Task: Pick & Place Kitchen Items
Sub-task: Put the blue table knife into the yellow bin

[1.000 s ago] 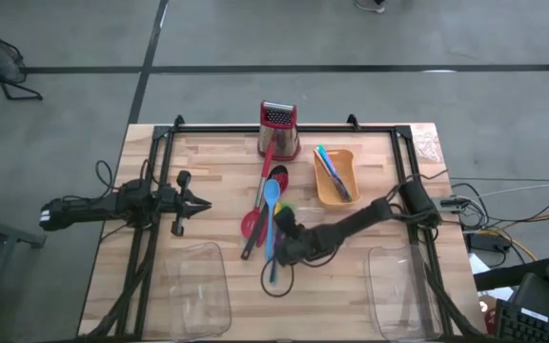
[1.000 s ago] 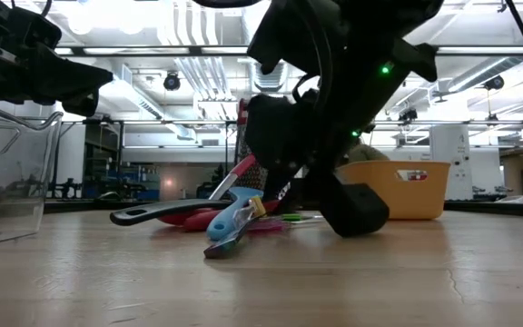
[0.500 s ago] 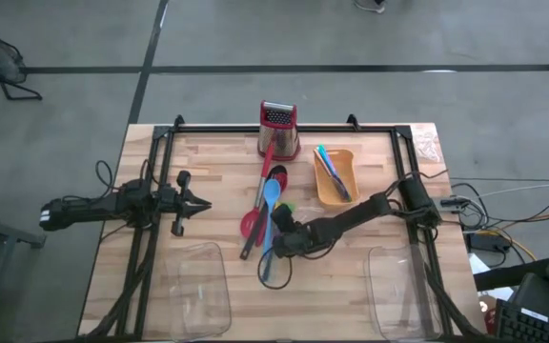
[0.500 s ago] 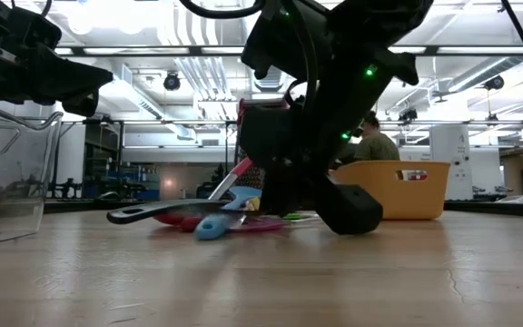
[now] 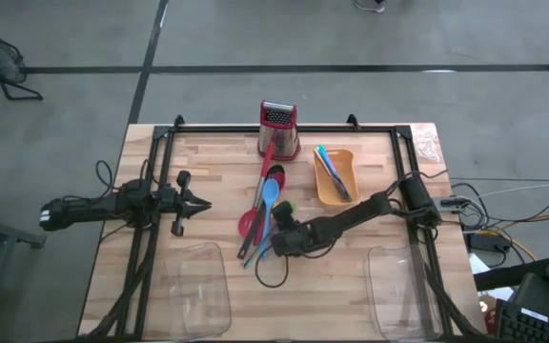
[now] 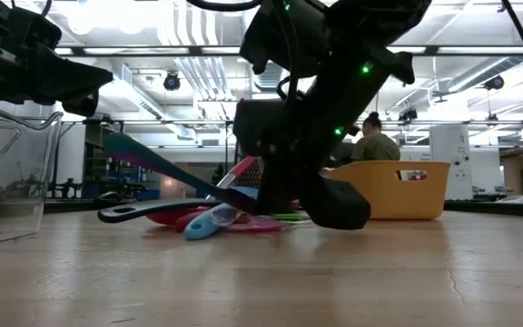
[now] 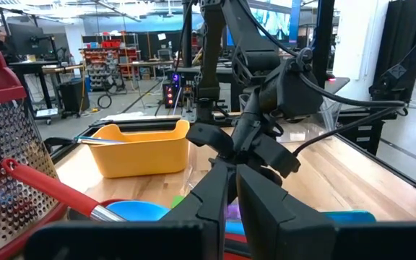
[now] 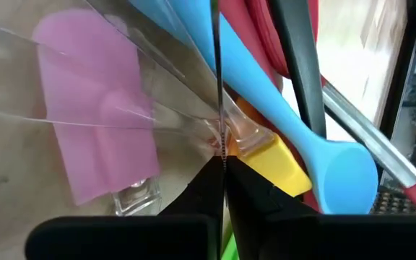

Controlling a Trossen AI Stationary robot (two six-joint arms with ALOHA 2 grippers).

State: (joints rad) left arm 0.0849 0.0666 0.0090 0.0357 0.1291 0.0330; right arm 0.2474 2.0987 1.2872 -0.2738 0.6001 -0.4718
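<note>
Since a second ago the right tool (image 5: 276, 239) has slid toward 9 o'clock into the utensil pile mid-counter and pinched fully shut, seemingly on a thin blue-purple knife-like utensil. One long blue plastic spoon (image 5: 269, 204) runs 12 to 6, just at its 11 o'clock. Left tool (image 5: 201, 203) is parked narrow at 9, farther off. Open wooden counter (image 5: 208, 171) toward 6, with two clear plastic trays (image 5: 201, 286) there.
</note>
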